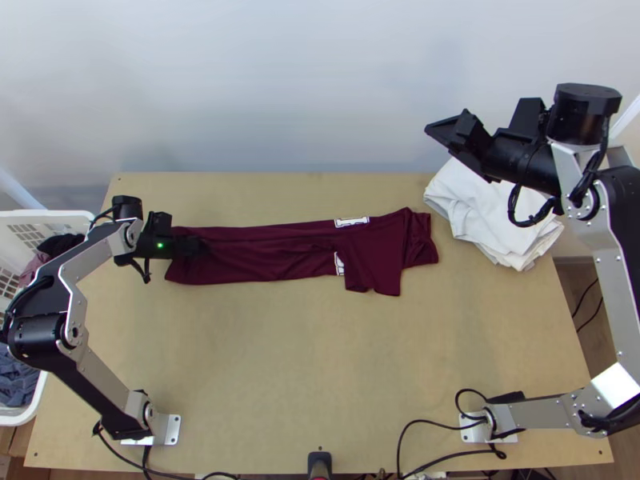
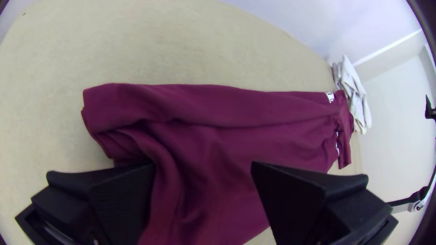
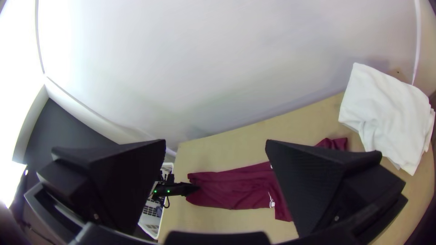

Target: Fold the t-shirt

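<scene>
The maroon t-shirt (image 1: 264, 254) lies as a long strip across the back of the table, its sides folded in, sleeve end to the right. My left gripper (image 1: 196, 246) is at the strip's left end, low over the cloth. In the left wrist view its fingers stand open, the left gripper (image 2: 204, 181) having wrinkled maroon cloth (image 2: 209, 145) between and below them. High at the back right is my right gripper (image 1: 448, 132), away from the shirt. In the right wrist view the right gripper (image 3: 215, 159) is open and holds nothing.
White folded cloths (image 1: 480, 208) are piled at the table's back right corner, near and below the right arm. A white basket (image 1: 36, 408) with clothes stands off the left edge. Bare tabletop (image 1: 280, 360) lies in front of the shirt, with cables along the near edge.
</scene>
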`<state>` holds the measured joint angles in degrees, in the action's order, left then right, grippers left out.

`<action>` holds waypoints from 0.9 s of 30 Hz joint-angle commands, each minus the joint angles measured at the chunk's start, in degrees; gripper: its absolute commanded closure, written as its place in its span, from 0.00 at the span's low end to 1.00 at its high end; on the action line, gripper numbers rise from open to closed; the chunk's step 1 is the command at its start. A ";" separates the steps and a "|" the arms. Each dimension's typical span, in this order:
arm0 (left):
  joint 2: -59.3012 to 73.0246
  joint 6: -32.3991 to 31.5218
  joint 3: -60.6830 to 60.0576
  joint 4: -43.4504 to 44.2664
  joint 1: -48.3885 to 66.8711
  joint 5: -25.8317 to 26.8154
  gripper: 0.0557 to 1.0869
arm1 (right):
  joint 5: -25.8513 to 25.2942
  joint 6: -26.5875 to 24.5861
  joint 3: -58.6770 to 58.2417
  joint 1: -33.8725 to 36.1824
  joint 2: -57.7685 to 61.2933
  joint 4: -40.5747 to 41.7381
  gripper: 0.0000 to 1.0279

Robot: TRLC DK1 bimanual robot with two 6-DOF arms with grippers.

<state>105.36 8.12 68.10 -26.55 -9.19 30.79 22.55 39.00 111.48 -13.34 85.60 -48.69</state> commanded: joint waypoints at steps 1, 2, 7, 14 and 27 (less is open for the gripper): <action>0.11 0.41 -0.16 -2.63 -1.71 -1.17 0.10 | 0.39 0.37 1.02 0.60 -0.26 -0.62 0.04; -0.42 1.90 -0.16 -3.78 -2.76 -1.34 0.10 | 0.39 0.20 0.76 0.60 -0.35 -0.62 0.04; -0.77 7.88 0.11 -7.12 -8.65 -4.15 0.10 | 0.39 0.20 -0.39 0.60 -0.44 -0.62 0.04; 0.28 11.04 -0.24 -8.00 -9.97 -7.58 0.10 | 0.39 0.28 -1.27 0.25 -0.35 -0.27 0.04; -5.52 12.36 1.34 -11.95 -10.50 -7.93 0.09 | 0.39 -0.16 -3.99 0.16 -0.52 -0.09 0.04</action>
<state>102.35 18.65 68.90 -36.88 -18.22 23.27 22.55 38.98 109.25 -12.99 85.60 -48.95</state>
